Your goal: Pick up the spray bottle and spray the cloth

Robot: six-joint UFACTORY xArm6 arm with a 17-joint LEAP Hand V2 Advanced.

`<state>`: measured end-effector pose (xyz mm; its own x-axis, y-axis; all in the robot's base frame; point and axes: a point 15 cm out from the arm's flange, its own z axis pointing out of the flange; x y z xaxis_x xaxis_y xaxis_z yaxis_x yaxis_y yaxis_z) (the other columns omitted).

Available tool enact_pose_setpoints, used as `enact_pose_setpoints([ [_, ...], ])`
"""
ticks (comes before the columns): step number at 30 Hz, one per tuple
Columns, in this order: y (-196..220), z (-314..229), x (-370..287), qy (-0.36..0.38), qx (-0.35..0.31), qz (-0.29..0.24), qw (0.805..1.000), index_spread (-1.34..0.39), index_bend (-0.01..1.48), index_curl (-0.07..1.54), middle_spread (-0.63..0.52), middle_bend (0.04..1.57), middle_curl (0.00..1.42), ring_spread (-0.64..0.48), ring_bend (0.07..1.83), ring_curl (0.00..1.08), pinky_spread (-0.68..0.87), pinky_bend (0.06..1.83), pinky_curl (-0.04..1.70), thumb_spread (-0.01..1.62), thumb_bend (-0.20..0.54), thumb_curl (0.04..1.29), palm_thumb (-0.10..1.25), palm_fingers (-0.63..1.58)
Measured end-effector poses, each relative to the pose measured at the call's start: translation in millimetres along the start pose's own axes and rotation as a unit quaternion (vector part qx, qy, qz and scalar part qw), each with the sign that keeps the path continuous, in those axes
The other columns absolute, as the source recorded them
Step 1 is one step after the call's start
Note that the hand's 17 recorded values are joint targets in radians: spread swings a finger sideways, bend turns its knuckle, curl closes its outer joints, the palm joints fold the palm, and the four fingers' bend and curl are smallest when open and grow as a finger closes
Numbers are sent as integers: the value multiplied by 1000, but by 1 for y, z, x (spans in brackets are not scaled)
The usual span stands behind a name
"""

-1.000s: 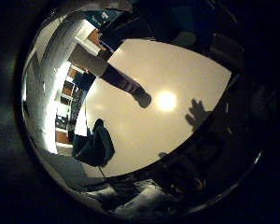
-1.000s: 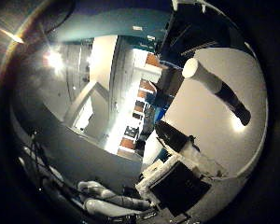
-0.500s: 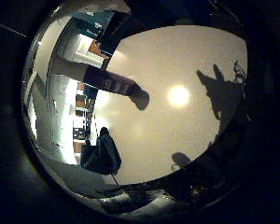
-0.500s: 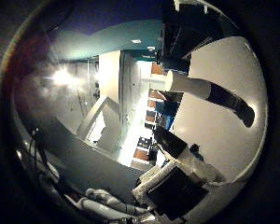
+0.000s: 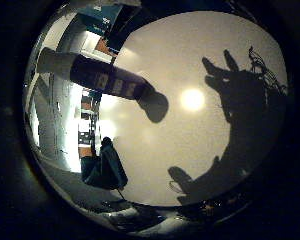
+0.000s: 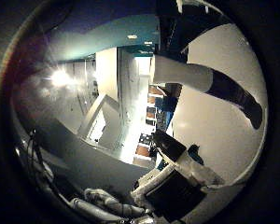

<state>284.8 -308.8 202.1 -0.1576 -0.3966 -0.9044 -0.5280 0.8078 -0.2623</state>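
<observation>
The spray bottle (image 5: 98, 76), with a dark body and a white top, stands upright on a round white table (image 5: 200, 140). It also shows in the right thumb side palm view (image 6: 191, 75), large and close to the palm. The dark teal cloth (image 5: 102, 166) lies crumpled at the table's edge, away from the bottle. Part of my hand (image 6: 173, 191), white and black, shows at the edge of the thumb side view. Its shadow (image 5: 240, 85) falls on the table with the fingers spread. The hand is above the table beside the bottle and holds nothing.
A bright light reflection (image 5: 193, 99) sits on the tabletop between the bottle and the hand's shadow. Beyond the table are lit shelves and room furniture (image 5: 85, 120). A grey surface and ceiling lights (image 6: 58, 77) fill the rest of the thumb side view.
The bottle has grown larger in both views and the hand's shadow on the table has spread: the hand has come closer to the bottle and the tabletop.
</observation>
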Motion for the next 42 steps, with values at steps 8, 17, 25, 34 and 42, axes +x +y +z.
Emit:
enact_pose_setpoints([
  [8, -5, 32, -4, -10, -11, -3, 1000, -88, 158, 299, 225, 239, 348, 243, 338, 265, 417, 704, 19, 995, -26, 346, 680, 120],
  [17, -29, 61, -4, -12, -19, -15, 1000, -91, 156, 289, 203, 260, 355, 225, 362, 268, 396, 699, 29, 983, -26, 342, 671, 127],
  [25, -58, 84, 3, 0, -17, -30, 999, -91, 173, 301, 141, 315, 371, 192, 413, 276, 361, 665, 12, 974, -26, 341, 679, 246],
  [34, -83, 97, -1, -11, 16, -24, 1000, -223, 206, 350, -56, 514, 453, -25, 757, 355, 75, 841, -9, 942, -8, 378, 862, 838],
  [42, -91, 108, -16, -29, 28, -16, 999, -330, 479, 525, -182, 762, 556, -146, 966, 433, -273, 1102, 16, 925, -16, 392, 1026, 1277],
])
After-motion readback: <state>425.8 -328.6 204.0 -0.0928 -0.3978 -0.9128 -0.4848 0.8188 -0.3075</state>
